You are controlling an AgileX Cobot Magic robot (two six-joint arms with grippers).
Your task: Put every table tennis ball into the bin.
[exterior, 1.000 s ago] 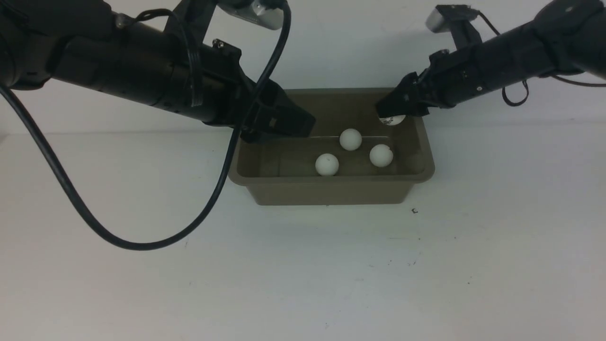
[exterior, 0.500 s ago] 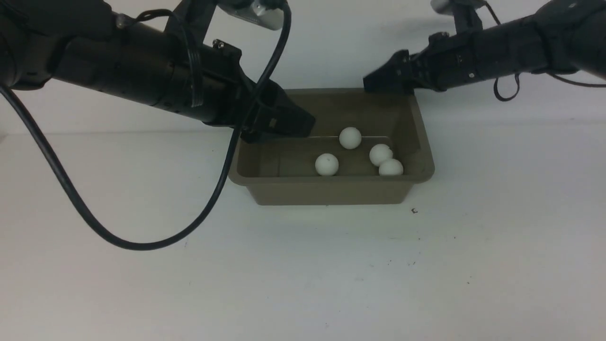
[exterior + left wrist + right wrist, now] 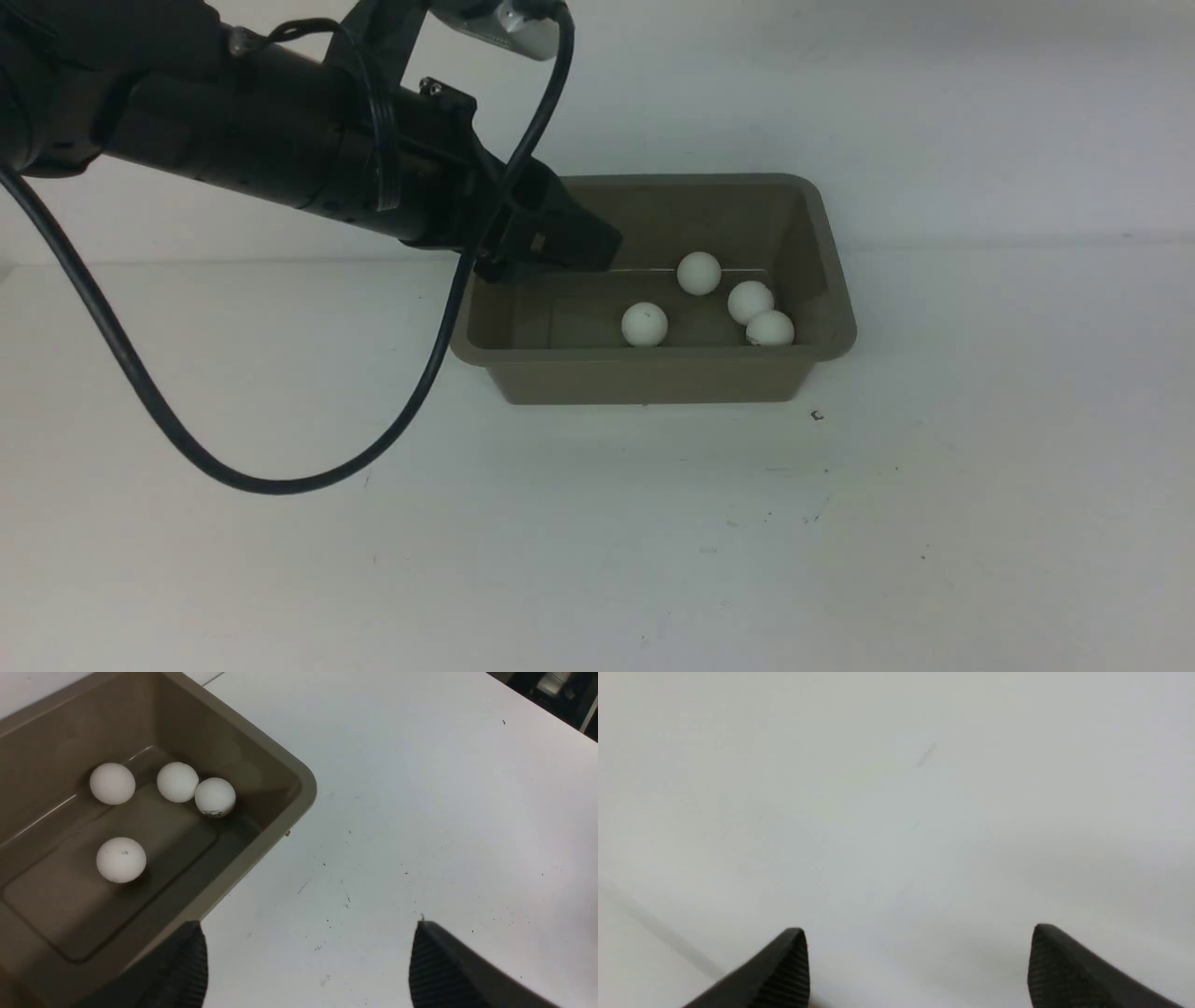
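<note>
White tabletop (image 3: 280,560) bears a taupe rectangular plastic bin (image 3: 653,378) holding 4 small white balls (image 3: 644,324). Left gripper (image 3: 308,931) gapes empty over the bin's rim; right gripper (image 3: 917,931), seen only by its wrist camera, gapes too.

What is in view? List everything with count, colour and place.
table tennis balls: four, white, all inside the bin, two of them touching near its right end
bin: one, grey-brown, on the table, centre
table: one, white, under everything
cable: one, black, looping from the left arm over the table, left of the bin
left end effector: one, black, open, empty, over the bin's left end
right end effector: one, black, open, empty, seen only in its wrist view
</note>
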